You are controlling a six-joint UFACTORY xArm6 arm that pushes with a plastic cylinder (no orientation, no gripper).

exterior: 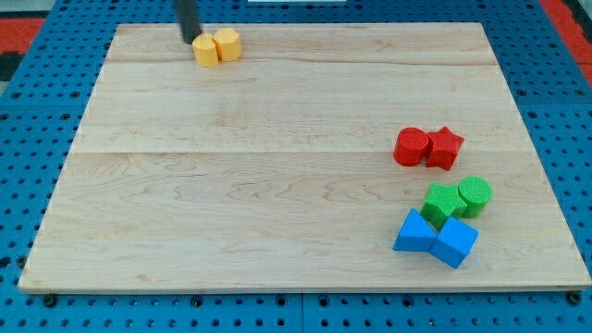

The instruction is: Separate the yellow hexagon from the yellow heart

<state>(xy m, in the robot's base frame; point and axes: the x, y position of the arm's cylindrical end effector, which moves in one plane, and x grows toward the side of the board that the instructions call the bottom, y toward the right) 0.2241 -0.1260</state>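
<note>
Two yellow blocks sit touching each other near the view's top left of the wooden board. The left one (206,51) looks like the yellow heart and the right one (228,43) like the yellow hexagon, though their shapes are hard to make out. My tip (190,39) is at the upper left edge of the left yellow block, touching it or very nearly so. The dark rod rises out of the view's top.
A red cylinder (411,147) and a red star (445,147) sit side by side at the right. Below them are a green star (443,203), a green cylinder (475,195), a blue triangle (414,232) and a blue cube (455,242). The board's top edge (296,25) is close behind the yellow blocks.
</note>
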